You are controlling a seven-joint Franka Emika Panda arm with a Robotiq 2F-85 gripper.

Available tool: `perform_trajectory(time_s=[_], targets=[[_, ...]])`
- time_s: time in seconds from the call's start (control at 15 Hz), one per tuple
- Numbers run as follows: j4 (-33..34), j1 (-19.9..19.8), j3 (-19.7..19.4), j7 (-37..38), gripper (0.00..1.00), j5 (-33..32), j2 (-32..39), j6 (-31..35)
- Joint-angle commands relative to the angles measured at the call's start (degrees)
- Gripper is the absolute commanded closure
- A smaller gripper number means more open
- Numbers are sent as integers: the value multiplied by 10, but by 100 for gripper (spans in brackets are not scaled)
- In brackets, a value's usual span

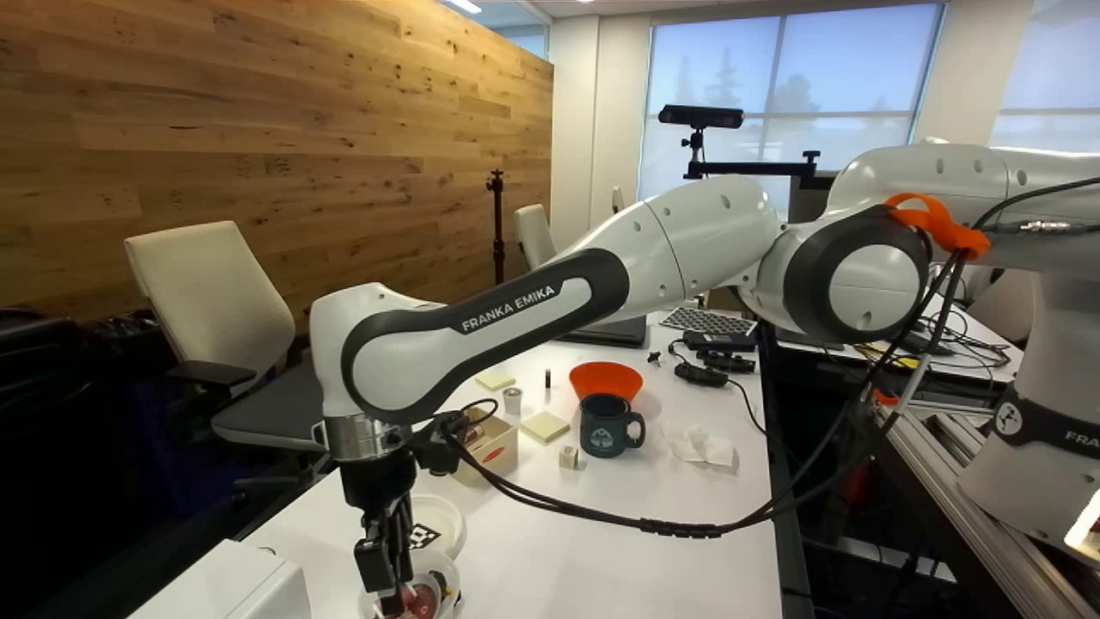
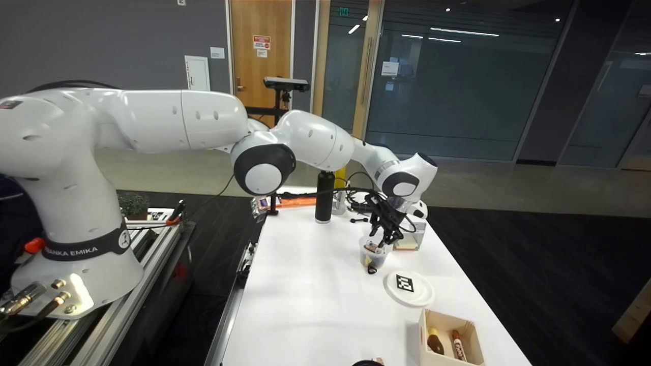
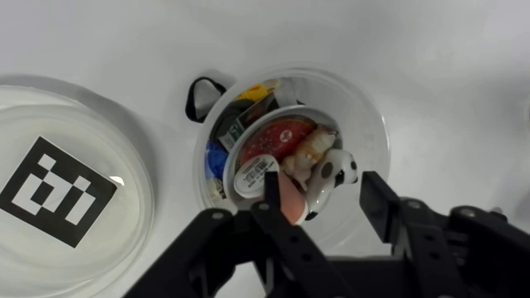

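The gripper (image 3: 322,192) stood over the tub (image 3: 368,132), jaws parted, gripping nothing. At the edge of the bowl (image 3: 325,118) inside lay the panda (image 3: 329,179); the step looked like lining up a grasp, next calling for centred jaws.

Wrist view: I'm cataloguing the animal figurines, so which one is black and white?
The glossy panda-like figurine, showing between the parted fingers; the neighbouring figurine is orange and white instead.
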Motion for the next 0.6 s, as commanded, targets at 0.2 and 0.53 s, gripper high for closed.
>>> perform_trajectory(time_s=[0.2, 0.53], targets=[[3, 2, -3, -11, 45, 17, 0, -2], [12, 0, -10, -11, 40, 12, -2, -1]])
